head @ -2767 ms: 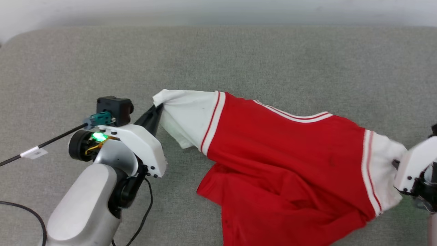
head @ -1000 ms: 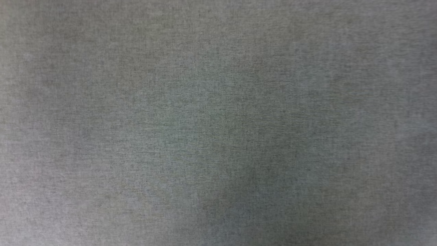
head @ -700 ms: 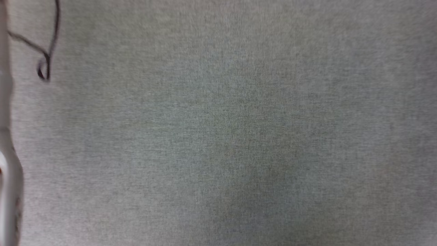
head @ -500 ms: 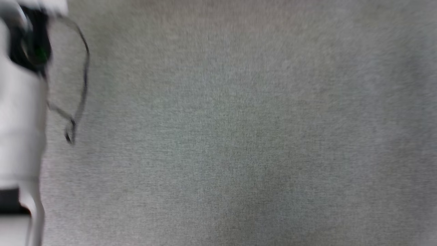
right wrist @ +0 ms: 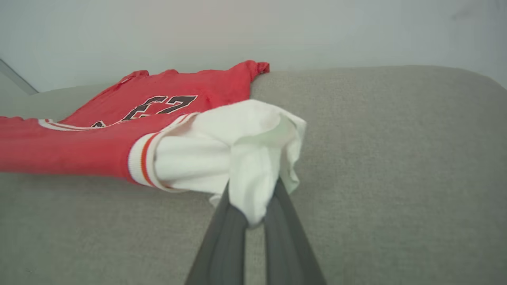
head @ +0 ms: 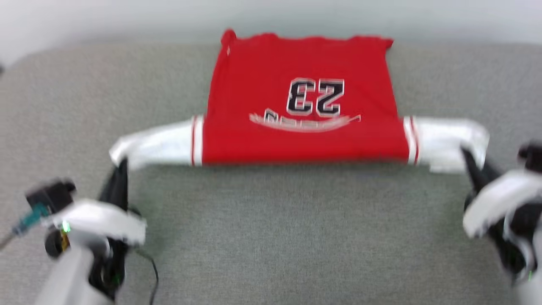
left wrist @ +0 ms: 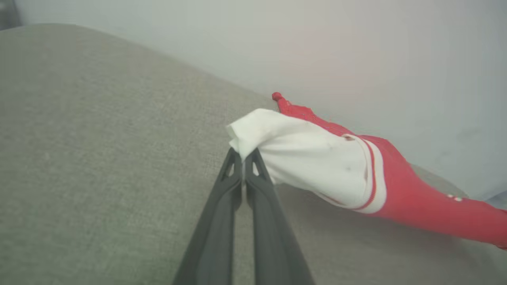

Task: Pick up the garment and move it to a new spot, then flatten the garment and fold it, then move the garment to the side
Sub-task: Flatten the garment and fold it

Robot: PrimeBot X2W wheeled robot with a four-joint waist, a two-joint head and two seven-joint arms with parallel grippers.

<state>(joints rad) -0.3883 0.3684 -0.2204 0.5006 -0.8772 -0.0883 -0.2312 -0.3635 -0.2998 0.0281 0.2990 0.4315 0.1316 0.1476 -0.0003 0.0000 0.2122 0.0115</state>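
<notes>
The garment is a red jersey T-shirt with white sleeves, spread front up on the grey cushion, its black "23" upside down in the head view. Its hem reaches the cushion's far edge. My left gripper is shut on the tip of the left white sleeve, and the fingers meet at the cloth. My right gripper is shut on the right white sleeve, whose cloth bunches over its fingers. Both sleeves are stretched outward and lifted off the cushion.
A pale wall rises just behind the cushion's far edge. A black cable hangs from my left forearm at the lower left. Bare grey cushion lies between the shirt and me.
The head camera swung from a close look at bare cushion to the whole scene. Since 2.8 s ago the crumpled shirt has been laid out flat, farther away, both sleeves still held.
</notes>
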